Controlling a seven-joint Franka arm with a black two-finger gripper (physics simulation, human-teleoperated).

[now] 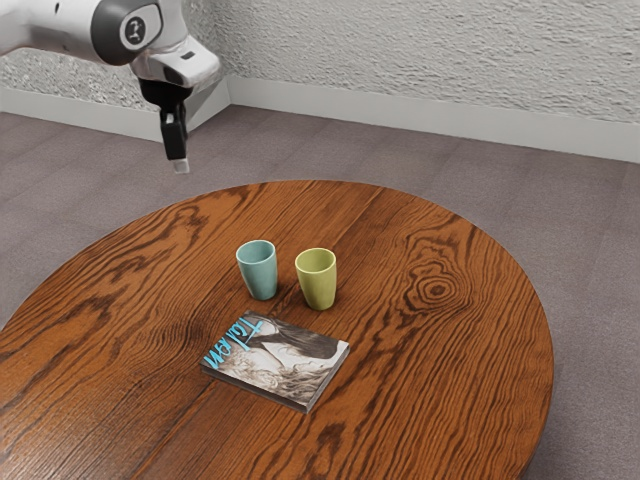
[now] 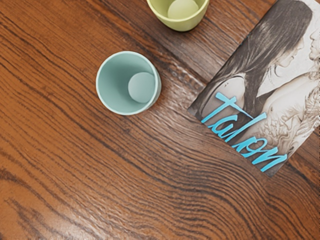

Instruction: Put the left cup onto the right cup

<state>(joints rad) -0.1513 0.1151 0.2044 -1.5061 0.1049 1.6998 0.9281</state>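
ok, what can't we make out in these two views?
green cup: wrist view, cut by the edge.
magazine: wrist view, cover cut by the edge.
table: exterior view, near side cut by the lower edge.
gripper: exterior view, side-on, open or shut unclear.

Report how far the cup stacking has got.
Nothing done: blue cup and green cup stand apart on the table. In hand: the tool hangs empty, high, clear of both cups. Left: grasp the blue cup, set it on the green cup.
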